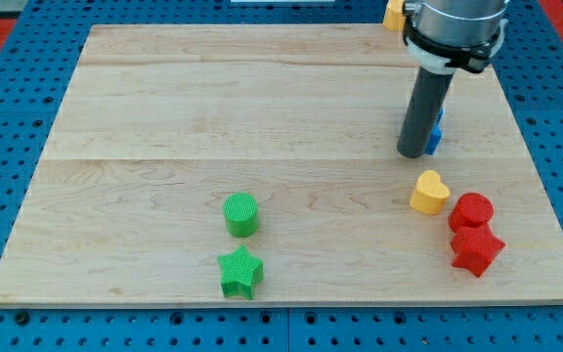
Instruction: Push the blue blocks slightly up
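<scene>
Camera view: my tip (412, 154) hides the blue block (437, 134), orientation unclear; no jaws visible.

Straight dark grey cylindrical rod, matte, ending in my tip (412, 154), flat and blunt, white ring above it, black clamp band, wide grey metallic arm housing on top

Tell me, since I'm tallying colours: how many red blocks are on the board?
2, touching, near the view's right bottom: a red cylinder and just below it a red star. My tip is up-left of them. None look hidden.
</scene>
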`<state>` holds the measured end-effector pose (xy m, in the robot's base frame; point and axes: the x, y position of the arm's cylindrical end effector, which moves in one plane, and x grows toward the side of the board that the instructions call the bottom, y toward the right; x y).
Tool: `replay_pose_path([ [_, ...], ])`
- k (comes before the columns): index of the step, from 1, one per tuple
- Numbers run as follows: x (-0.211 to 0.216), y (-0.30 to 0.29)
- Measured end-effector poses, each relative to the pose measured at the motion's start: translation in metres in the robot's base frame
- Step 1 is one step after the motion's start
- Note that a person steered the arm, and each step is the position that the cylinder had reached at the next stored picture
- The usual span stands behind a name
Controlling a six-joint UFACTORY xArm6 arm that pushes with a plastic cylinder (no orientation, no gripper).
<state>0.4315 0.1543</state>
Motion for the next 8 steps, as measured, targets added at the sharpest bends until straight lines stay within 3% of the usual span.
replay_pose_path([
  [4, 0.006, 0.064],
  [8, -0.025, 0.043],
])
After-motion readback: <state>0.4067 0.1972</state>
